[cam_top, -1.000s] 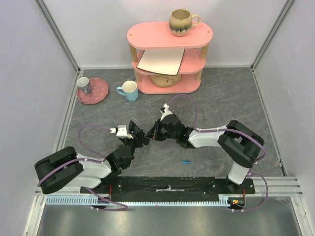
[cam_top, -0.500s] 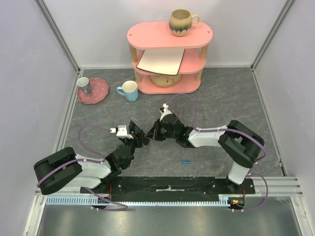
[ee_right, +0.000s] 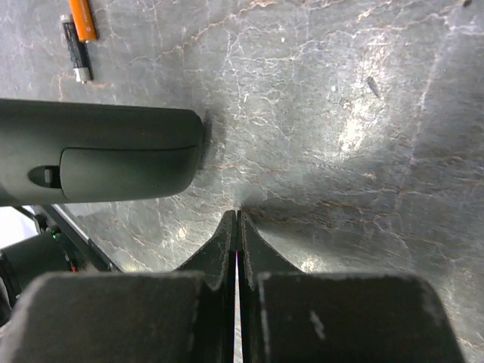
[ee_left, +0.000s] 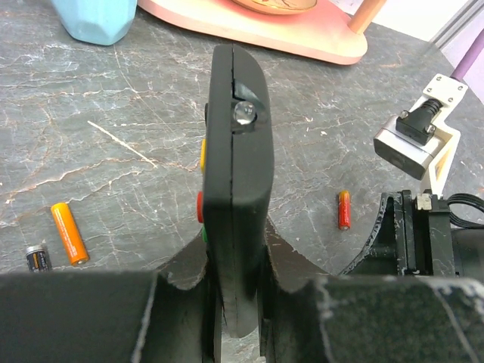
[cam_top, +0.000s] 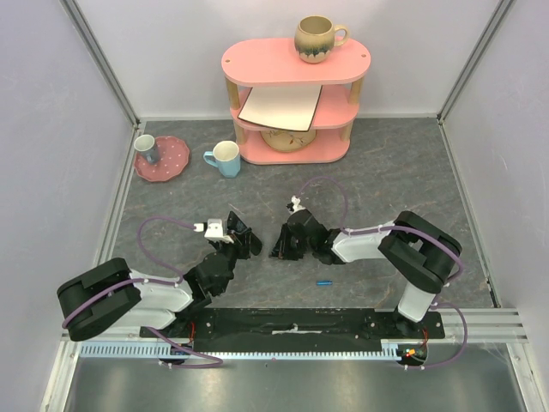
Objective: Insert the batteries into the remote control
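Held remote (ee_left: 236, 189) and far shelf (cam_top: 266, 62) seemingly wide passage.

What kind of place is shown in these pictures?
Probably a robot test booth: plain white walls enclose a grey table, left arm and right arm are bolted at its edge, a pink shelf holds a mug.

No words, numbers or signs can be read anywhere, not even on the remote control (ee_left: 234, 189) or the little batteries (ee_left: 68, 233).
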You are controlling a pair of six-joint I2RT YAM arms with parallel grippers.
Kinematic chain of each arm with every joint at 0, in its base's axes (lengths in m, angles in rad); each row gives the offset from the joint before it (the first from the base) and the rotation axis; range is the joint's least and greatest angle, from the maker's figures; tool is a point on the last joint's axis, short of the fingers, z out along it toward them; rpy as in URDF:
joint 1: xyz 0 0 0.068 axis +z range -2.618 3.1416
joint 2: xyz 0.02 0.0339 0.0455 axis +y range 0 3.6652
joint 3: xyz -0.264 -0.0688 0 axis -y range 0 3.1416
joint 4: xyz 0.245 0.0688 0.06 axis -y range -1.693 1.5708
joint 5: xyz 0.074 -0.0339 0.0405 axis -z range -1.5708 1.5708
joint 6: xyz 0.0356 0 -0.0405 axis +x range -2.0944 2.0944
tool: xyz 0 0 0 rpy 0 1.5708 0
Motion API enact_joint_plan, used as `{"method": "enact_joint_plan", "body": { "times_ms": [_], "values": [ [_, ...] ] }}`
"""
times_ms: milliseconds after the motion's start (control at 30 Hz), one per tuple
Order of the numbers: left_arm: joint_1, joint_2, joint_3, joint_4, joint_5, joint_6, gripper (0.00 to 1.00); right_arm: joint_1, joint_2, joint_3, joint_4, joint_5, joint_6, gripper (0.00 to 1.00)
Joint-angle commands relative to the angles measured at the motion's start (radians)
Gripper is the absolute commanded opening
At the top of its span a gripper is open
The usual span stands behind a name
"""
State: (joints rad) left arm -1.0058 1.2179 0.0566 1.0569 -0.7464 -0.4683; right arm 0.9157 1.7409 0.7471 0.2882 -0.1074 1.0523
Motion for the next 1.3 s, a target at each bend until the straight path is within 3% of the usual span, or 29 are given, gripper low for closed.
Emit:
{"method": "enact_joint_plan", "body": {
  "times_ms": [0,233,267,300,367,433,467,567,1267],
  "values": [
    [-0.007,-0.011,0.011,0.017,-0.01,0.025,0.02,-0.006,-0.003,-0.018,-0.064,0.023,-0.023,0.0],
    [-0.005,-0.009,0.006,0.015,-0.008,0.019,0.02,-0.006,-0.118,-0.109,0.11,0.038,0.035,0.02],
    [-0.007,-0.009,0.005,0.017,-0.005,0.013,0.02,-0.011,-0.132,-0.12,0.168,0.038,0.04,0.08],
    [-0.005,-0.011,0.0,0.018,-0.005,0.011,0.02,-0.012,-0.144,-0.127,0.195,0.04,0.046,0.21],
    [-0.005,-0.015,-0.004,0.021,-0.004,-0.004,0.02,-0.021,-0.164,-0.141,0.276,0.031,0.066,0.3],
    [-0.007,-0.017,-0.008,0.025,-0.001,-0.013,0.02,-0.026,-0.161,-0.15,0.34,0.002,0.084,0.25],
    [-0.007,-0.015,-0.009,0.023,0.002,-0.026,0.02,-0.031,-0.155,-0.155,0.421,-0.014,0.112,0.12],
    [-0.007,-0.009,-0.009,0.032,0.015,-0.05,0.02,-0.032,-0.115,-0.132,0.494,-0.054,0.133,0.0],
    [-0.005,0.055,0.015,0.069,0.022,-0.059,0.02,-0.032,-0.018,-0.08,0.509,-0.095,0.135,0.0]
  ]
}}
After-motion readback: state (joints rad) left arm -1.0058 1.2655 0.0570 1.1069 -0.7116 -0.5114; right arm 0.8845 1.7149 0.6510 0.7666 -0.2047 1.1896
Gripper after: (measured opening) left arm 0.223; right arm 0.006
